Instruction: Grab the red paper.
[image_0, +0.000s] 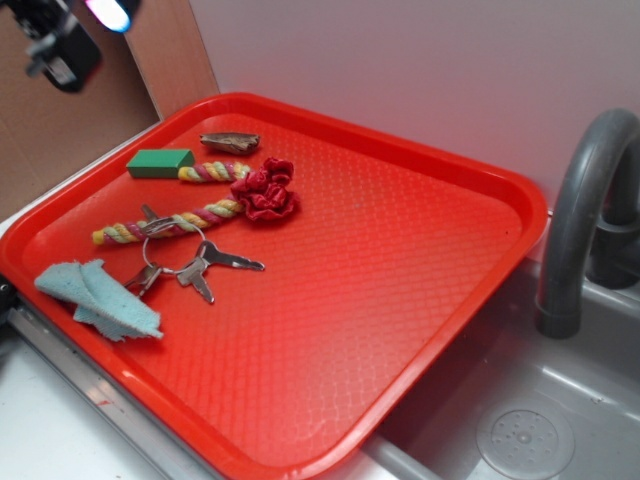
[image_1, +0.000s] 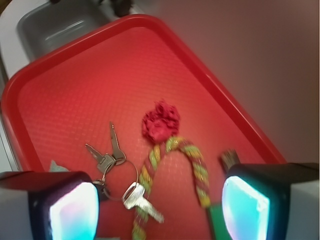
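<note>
- Exterior view: approach step by the look of it, nothing gripped yet. Gripper (image_0: 65, 40) high at the upper left corner, blurred, beyond the tray's far-left edge; spread of the fingers not readable here.
- Small dark-red ruffled paper wad (image_0: 265, 190) lying on the big bright-red plastic tray (image_0: 400, 300), in its left half, well apart from the gripper and below it.
- Touching the wad's left side: a twisted yellow-and-pink rope (image_0: 165, 225). Nearby: a green rectangular block (image_0: 160, 162), a bunch of silver keys on a ring (image_0: 195, 268), a pale-blue fuzzy cloth scrap (image_0: 95, 295). Grey faucet (image_0: 580, 210) off to the right, over the sink.
- Wrist view: both glowing finger pads (image_1: 75, 210) at the bottom corners, wide apart, with nothing between them. Wad just above frame centre, ahead of the open jaws and roughly on their midline, at the crown of the rope's arch.
- Next move, as a judgement: forward and down until the pads straddle the wad, then closing; risk of catching the rope along with it, since the two touch.
</note>
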